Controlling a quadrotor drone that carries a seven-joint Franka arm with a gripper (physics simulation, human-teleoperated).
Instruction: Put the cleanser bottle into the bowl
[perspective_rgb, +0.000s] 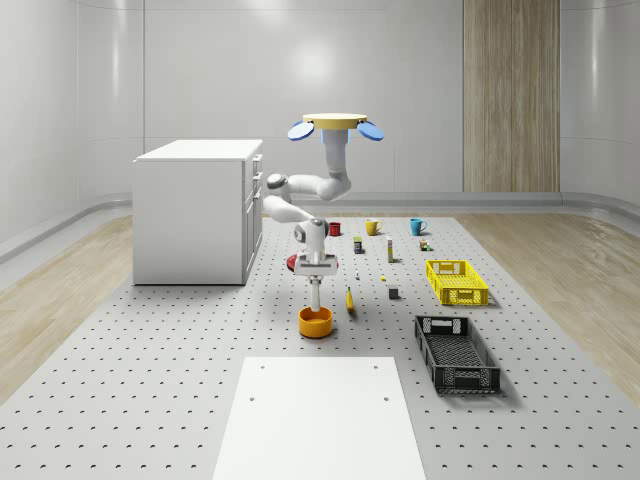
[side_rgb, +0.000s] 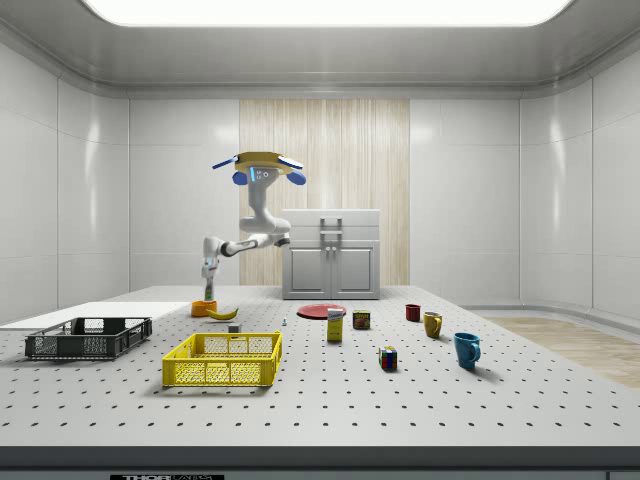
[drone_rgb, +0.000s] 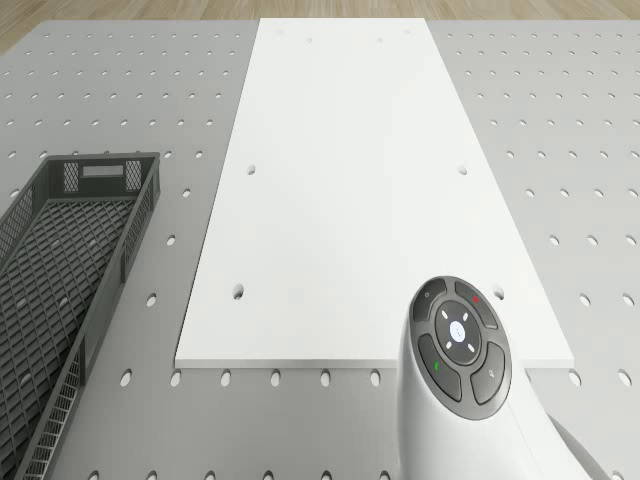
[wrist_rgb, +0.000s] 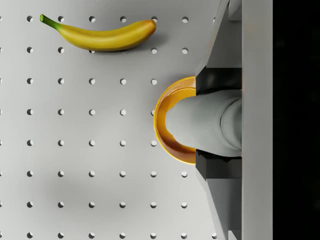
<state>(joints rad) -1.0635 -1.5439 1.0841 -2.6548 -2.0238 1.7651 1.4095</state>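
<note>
In the whole-scene view, the drone (perspective_rgb: 336, 126) hovered above the perforated counter (perspective_rgb: 150, 370), just right of the white cabinet (perspective_rgb: 195, 210) and over the ground behind the bowl. Its arm (perspective_rgb: 305, 200) reached down and toward the near side, ending in the pincer (perspective_rgb: 315, 285), which held the cleanser bottle (perspective_rgb: 315, 294) upright directly over the orange bowl (perspective_rgb: 315, 321), the bottle's lower end at or just inside the rim. A banana (perspective_rgb: 350, 300) lay just right of the bowl. Farther right stood a yellow basket (perspective_rgb: 456, 282) and, nearer, a black basket (perspective_rgb: 457, 353). A white sheet (perspective_rgb: 318, 418) covered the near middle of the counter.

In the side view, the drone (side_rgb: 258, 166) hung in front of the cabinet (side_rgb: 331, 254), with the arm (side_rgb: 240, 243) bending down to the side view's left, where the bowl (side_rgb: 204, 309) sat beside the banana (side_rgb: 222, 313).

In the drone view, the arm's wrist housing (drone_rgb: 470, 390) was at the near edge of the white sheet (drone_rgb: 340, 180), with the black basket (drone_rgb: 60, 270) alongside.

In the wrist view, the pincer (wrist_rgb: 218, 122) was closed on the pale bottle (wrist_rgb: 207, 122), a dark finger (wrist_rgb: 220, 80) pressed against each side. The bottle covered most of the bowl (wrist_rgb: 165, 120), and the banana (wrist_rgb: 100, 34) lay apart from it.
</note>
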